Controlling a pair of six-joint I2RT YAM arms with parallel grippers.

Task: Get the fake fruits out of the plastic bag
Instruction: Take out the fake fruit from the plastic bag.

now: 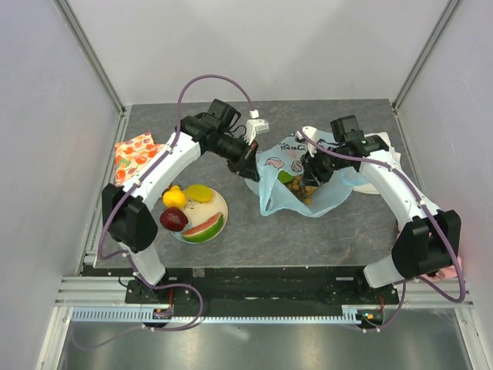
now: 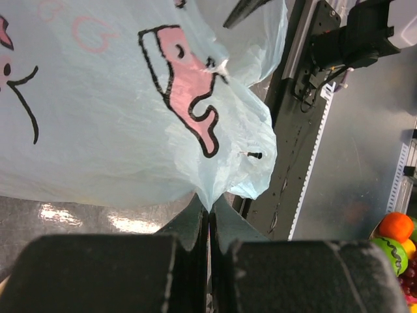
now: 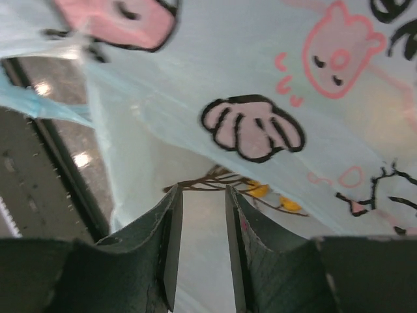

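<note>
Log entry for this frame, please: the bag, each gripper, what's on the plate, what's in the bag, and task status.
plastic bag: light blue, cartoon print, lying between the two arms
left gripper: shut, pinching the bag's edge
right gripper: jaws parted at the bag's opening, nothing seen between them
plate: lemon, apple, watermelon slice, yellow-green piece
in bag: tan grape bunch visible
task status: unfinished

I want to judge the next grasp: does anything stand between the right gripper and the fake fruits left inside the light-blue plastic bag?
Only the crinkly light-blue plastic bag itself: a printed fold overhangs the brown-stemmed fake fruit just beyond the right gripper.
</note>
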